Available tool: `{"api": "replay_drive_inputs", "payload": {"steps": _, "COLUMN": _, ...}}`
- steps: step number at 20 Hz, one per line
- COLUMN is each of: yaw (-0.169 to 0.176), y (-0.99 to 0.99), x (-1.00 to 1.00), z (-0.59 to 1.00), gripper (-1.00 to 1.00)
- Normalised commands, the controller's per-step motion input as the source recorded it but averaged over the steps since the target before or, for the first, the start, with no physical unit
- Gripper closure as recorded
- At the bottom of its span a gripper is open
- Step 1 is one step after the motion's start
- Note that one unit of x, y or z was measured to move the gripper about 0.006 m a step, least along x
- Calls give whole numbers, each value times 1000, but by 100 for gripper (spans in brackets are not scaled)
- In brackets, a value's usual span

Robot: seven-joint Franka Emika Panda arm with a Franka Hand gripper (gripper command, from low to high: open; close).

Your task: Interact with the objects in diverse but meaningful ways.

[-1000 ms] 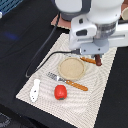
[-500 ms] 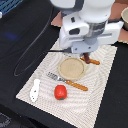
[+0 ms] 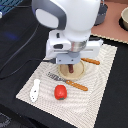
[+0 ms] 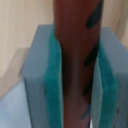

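My fingers [image 4: 50, 80] are clenched on the sausage [image 4: 75, 60], its long axis upright between my pads, hanging directly over the plate [image 3: 79, 75] below them.

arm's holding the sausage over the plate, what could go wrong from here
1. The gripper clamps the sausage between its teal pads with the sausage standing upright; set down on end on the plate, it may topple and roll off.
2. The fork lies against the plate's near rim, so a descent that drifts could knock it toward the tomato.
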Motion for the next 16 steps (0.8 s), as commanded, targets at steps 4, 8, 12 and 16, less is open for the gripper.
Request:
{"api": "replay_drive_inputs", "payload": {"steps": 4, "yaw": -3, "y": 38, "x": -843, "z": 698, "gripper": 100}}
{"api": "replay_drive_inputs", "payload": {"steps": 8, "yaw": -1, "y": 62, "x": -806, "z": 694, "gripper": 100}}
{"api": "replay_drive_inputs", "payload": {"steps": 12, "yaw": 0, "y": 169, "x": -948, "z": 291, "gripper": 100}}
{"api": "replay_drive_inputs", "payload": {"steps": 16, "yaw": 5, "y": 160, "x": -879, "z": 36, "gripper": 100}}
